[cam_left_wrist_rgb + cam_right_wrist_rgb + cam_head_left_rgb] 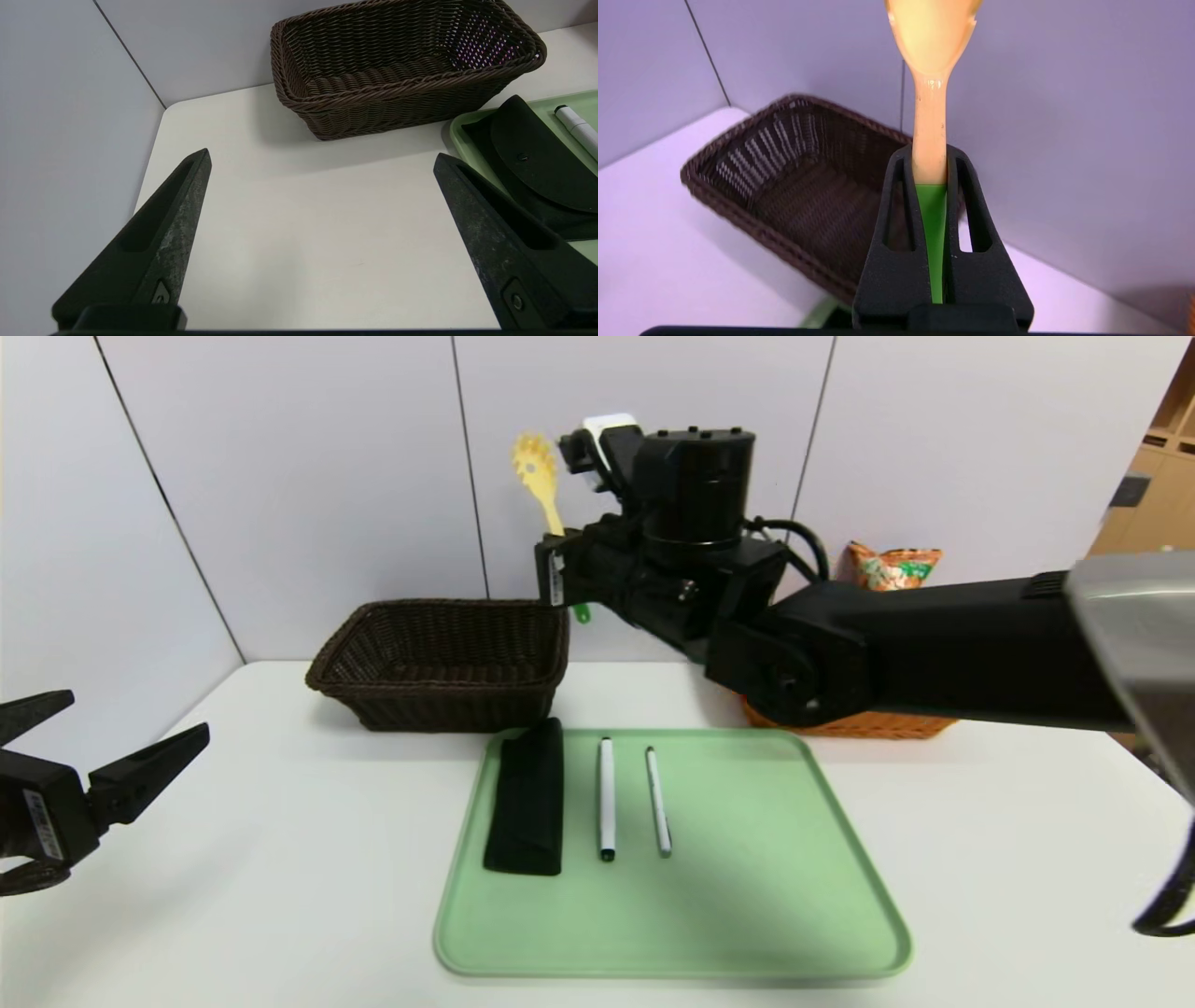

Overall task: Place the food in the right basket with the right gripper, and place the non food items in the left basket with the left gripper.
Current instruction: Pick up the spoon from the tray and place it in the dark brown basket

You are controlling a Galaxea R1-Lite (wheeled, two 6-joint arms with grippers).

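At the far left, the left tool (117, 728) hangs low over the bare white table (280, 859), near its left edge, with its two fingers (173, 224) spread wide and nothing between them. Beyond it, toward the wall, sits the dark brown basket (439, 663), with nothing visible inside it. Just in front of the basket's right corner begins the green tray (747, 877). On the tray, from left to right, lie a black pouch (527, 798) with its far end touching or nearly touching the basket, then a white pen (606, 798), then a second pen (658, 800), the two pens side by side and a little apart.

Above the brown basket's right end, the right tool (557, 574) is raised in the air, gripping a yellow slotted spoon (540, 476) by its handle; the spoon stands upright with its pronged head at the top and its green handle end (933, 233) pinched between the closed fingers (896, 242). The spoon is clear of the basket, over its right rim.

Further right, mostly hidden behind the right arm, is the orange basket (868, 723), and a snack bag (892, 567) shows above the arm against the wall.
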